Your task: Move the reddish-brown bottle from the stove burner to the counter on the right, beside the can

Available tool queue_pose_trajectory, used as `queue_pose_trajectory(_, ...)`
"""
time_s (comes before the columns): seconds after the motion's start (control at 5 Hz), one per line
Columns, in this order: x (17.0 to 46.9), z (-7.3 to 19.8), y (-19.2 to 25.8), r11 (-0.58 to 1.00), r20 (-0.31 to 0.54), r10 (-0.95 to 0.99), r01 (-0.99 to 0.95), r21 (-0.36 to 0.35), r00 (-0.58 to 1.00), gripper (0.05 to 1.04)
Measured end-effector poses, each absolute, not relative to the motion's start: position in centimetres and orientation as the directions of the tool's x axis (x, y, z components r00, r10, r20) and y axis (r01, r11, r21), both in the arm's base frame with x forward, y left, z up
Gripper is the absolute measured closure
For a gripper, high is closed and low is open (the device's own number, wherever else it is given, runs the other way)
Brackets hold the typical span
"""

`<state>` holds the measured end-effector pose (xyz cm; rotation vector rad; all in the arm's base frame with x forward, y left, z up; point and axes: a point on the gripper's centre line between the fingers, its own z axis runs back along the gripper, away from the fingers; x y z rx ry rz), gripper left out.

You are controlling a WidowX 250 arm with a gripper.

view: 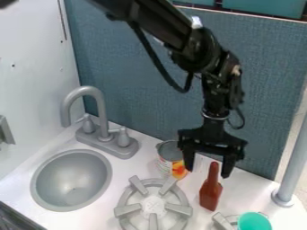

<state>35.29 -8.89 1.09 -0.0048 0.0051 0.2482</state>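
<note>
The black end effector (208, 173) is hanging beyond the grey burner (153, 205), toward its right side in the camera view, and is pointing down with its two fingers (189, 160) standing well apart. Between the fingertips, the slim neck of a reddish-brown bottle is showing, with a gap on each side. The bottle is standing upright just to the right of the burner. Just behind the burner, a metal can (170, 151) with a colourful label is standing upright near one finger. Left of the burner, a round grey sink (72, 179) is sitting in the white bench (111, 203), and a grey faucet (87, 92) is rising farther back. Right of the burner, a teal cup (254, 222) is sitting at the near edge of the view, and a grey post (293, 166) is standing beyond it. A blue panel (138, 90) is rising behind the burner.
</note>
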Motion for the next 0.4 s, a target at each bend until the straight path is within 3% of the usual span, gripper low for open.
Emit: queue_pose_trajectory(0.4,27.6,4.0,-7.9,0.987,0.039,0.158,-0.159,0.009,0.987,0.083)
